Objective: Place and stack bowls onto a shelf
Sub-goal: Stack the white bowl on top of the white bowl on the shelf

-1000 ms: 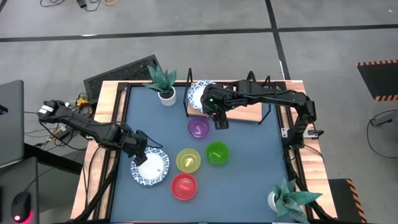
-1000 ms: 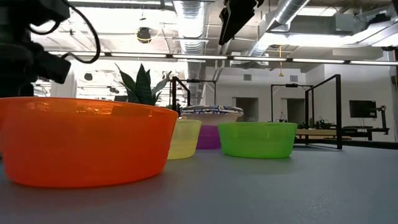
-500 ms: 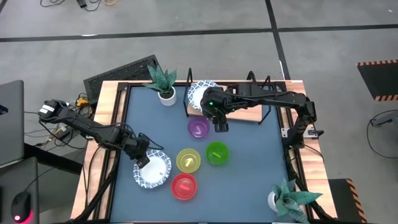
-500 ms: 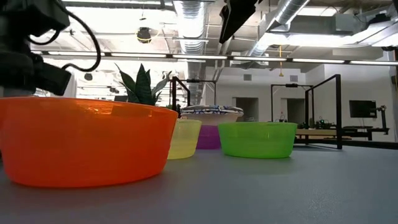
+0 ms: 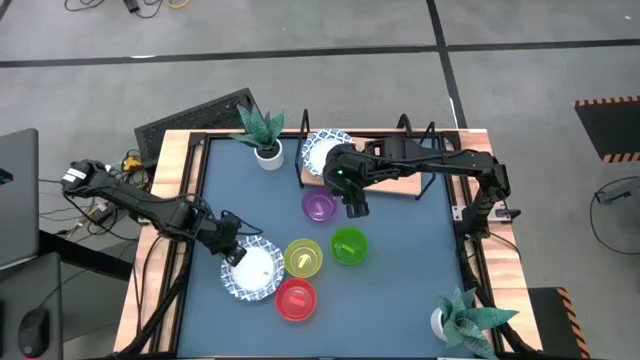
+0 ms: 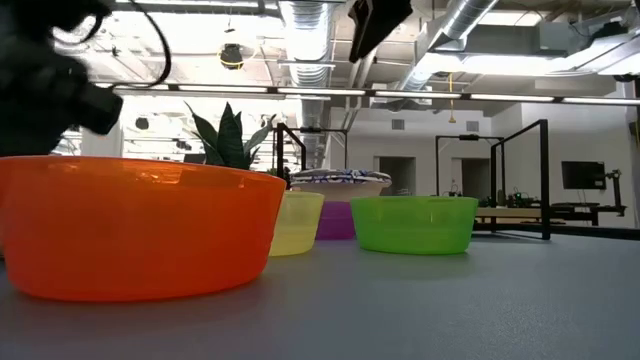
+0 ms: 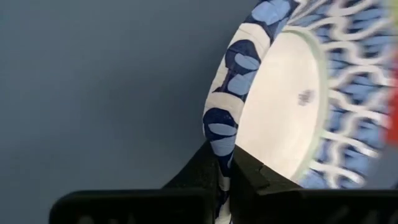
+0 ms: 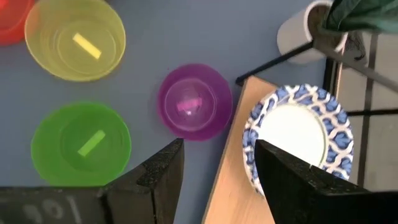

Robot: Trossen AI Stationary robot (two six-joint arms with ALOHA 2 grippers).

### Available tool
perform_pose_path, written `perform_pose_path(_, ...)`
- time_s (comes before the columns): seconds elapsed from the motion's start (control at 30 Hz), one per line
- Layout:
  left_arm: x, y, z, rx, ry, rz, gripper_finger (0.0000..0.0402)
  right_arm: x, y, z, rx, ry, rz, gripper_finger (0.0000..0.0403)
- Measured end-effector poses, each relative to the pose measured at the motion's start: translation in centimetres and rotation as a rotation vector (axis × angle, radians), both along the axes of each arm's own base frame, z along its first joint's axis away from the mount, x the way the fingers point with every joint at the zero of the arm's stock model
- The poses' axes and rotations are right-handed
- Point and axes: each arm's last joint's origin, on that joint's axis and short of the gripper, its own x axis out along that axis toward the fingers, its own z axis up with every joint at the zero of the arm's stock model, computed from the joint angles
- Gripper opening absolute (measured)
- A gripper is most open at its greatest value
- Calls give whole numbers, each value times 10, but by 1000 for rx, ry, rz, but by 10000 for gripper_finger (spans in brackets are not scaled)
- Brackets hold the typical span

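Table [image 5: 400,290], blue top with wooden edges, carrying the following.

Shelf [image 5: 400,180]: light wooden board on a black wire frame, at the far edge of the table. One blue-rimmed white bowl [image 5: 322,150] sits on its left end.

Purple bowl [image 5: 319,206]: on the table just in front of the shelf's left end. Green bowl [image 5: 349,245], yellow bowl [image 5: 303,257] and red bowl [image 5: 295,300]: grouped near the table's middle, the red one nearest the front edge.

Second blue-rimmed bowl [image 5: 252,269]: tilted, beside the yellow and red bowls, toward the table's left edge.

Left gripper [image 5: 232,252]: fingers closed tight on the rim of this second bowl, one finger on each side of the rim.

Right gripper [image 5: 356,203]: above the table beside the purple bowl, fingers half open, holding nothing.

Two potted plants: one [image 5: 263,130] at the far edge left of the shelf, one [image 5: 462,318] at the front right corner.
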Motion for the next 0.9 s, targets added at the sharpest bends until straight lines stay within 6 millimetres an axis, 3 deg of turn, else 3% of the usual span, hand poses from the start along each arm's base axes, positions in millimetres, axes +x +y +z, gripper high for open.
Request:
perform_pose_path(0.13,8,0,24,-4,-86,127,1,5,4,3,46,-77,-62,220)
perform_pose_path(0.33,15,3,65,90,-192,226,0,19,9,13,279,-272,-147,220)
perform_pose_path(0.53,15,10,102,283,-286,365,0,30,8,24,477,-436,-240,220)
perform_pose_path(0.67,16,16,117,419,-366,447,0,33,7,27,500,-476,-260,220)
perform_pose_path(0.9,19,19,132,511,-435,485,0,33,3,26,411,-504,-347,220)
